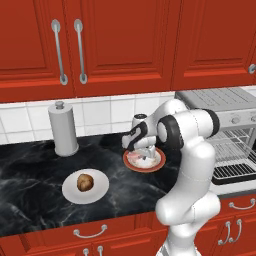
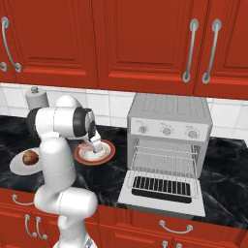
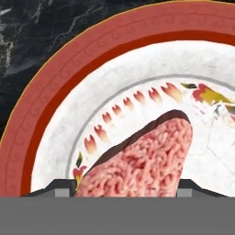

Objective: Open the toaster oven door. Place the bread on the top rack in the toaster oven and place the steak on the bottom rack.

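The steak (image 3: pixel 142 160), a pinkish-red slab, lies on a red-rimmed plate (image 3: pixel 46 105) on the black counter. My gripper (image 3: pixel 126 188) is down over it, open, one fingertip close on each side of the meat. From the base, the gripper (image 1: pixel 145 158) (image 2: pixel 94 150) stands on that plate (image 1: pixel 159 164) (image 2: pixel 109 151). The bread (image 1: pixel 85 182) (image 2: pixel 30 157), a brown roll, rests on a white plate (image 1: pixel 101 194) left of it. The toaster oven (image 2: pixel 169 114) (image 1: pixel 220 99) stands to the right with its door (image 2: pixel 162 196) folded down. Inside are the top rack (image 2: pixel 164 151) and the bottom rack (image 2: pixel 164 167).
A paper towel holder (image 1: pixel 63 127) (image 2: pixel 36 99) stands at the back left by the tiled wall. Red wall cabinets hang overhead, and red drawers run below the counter edge. The open oven door juts past the counter's front edge.
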Motion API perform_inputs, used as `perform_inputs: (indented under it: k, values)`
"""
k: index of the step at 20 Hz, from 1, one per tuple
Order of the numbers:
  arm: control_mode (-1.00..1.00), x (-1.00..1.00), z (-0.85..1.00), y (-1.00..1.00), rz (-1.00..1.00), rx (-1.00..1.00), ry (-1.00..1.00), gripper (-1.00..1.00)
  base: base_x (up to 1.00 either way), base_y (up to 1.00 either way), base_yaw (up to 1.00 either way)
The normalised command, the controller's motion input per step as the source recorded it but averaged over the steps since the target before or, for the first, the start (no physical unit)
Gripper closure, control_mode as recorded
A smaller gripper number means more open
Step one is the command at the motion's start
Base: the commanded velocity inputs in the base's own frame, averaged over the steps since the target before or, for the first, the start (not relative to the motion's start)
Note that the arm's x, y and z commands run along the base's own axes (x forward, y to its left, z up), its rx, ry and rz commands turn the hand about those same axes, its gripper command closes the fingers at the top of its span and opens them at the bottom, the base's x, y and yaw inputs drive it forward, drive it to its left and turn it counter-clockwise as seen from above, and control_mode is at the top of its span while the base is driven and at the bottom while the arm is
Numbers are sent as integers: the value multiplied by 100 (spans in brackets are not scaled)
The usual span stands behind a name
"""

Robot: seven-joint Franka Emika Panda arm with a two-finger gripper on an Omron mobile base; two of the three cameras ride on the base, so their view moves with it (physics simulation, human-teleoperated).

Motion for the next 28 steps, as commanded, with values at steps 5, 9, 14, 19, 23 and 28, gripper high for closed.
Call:
perform_inputs:
  k: [5, 9, 14, 19, 23, 28]
  values:
    - [-100, -28, 0, -5, 0, 0, 0, 100, 0, 0, 0]
    - [-100, -41, 13, -13, 0, 4, 0, 100, 0, 0, 0]
    - [-100, -54, 32, -23, 0, 8, 0, 100, 0, 0, 0]
    - [-100, -55, 42, -23, 0, 0, 4, 100, 0, 0, 0]
    - [-100, -57, 45, -30, 0, 0, 2, 100, 0, 0, 0]
    - [-100, -60, 40, -40, 2, 0, 0, 100, 0, 0, 0]
